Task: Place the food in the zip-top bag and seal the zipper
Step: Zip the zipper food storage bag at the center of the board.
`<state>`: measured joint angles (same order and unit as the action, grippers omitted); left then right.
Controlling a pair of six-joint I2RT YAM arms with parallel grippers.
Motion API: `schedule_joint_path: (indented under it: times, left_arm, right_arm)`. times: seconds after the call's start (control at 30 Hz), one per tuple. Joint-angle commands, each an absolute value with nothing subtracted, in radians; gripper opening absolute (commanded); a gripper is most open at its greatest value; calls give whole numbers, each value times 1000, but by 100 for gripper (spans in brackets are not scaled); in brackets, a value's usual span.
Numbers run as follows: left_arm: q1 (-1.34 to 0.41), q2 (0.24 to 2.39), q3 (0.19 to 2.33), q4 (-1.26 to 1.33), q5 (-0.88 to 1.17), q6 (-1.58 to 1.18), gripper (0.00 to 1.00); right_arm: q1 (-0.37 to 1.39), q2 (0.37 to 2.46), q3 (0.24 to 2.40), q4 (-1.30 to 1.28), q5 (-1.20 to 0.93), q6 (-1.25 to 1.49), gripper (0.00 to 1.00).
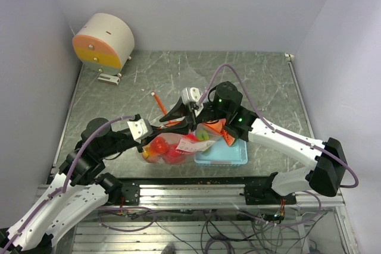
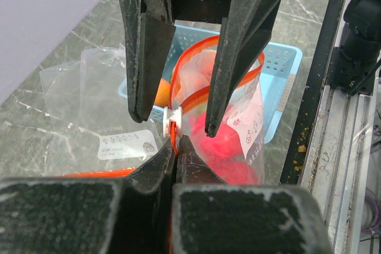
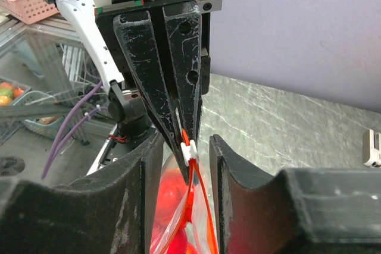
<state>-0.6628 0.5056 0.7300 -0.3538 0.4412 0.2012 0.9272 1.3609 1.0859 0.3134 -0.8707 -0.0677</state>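
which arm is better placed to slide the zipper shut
Probably right: the right gripper has its jaws open astride the red-orange zipper strip of the clear plastic bag beside the white slider; the left gripper is shut on that strip's end, anchoring it.

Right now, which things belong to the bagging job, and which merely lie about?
Job: clear crinkly plastic bag; its red-orange zipper strip; red round toy fruits; orange toy slice.
Lying about: light blue perforated plastic tray; orange zipper strip of a second, empty clear bag; cream-and-orange round drum.

Clear bag, crinkly glossy plastic. Black fingers look matt and scuffed; the table is grey, marbled, dull.
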Motion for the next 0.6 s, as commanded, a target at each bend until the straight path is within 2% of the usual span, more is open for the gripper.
schedule_joint_path:
  times: [0.0,0.1,0.47,0.57]
  left_arm:
    - [-664,495,764,-347,464,197,7]
    - [-664,495,764,-344,465,196,7]
    - [-664,492,767,-351,466,200,7]
    - [-664,492,765,-351,463,200,7]
  right_arm:
    - [931,1365,1092,359,-882,-63,34]
    - [929,1371,1096,347,-878,-67,27]
    - [930,1379,1097,313,-857,-88,30]
    - [930,1382,1098,312,-855,-89,22]
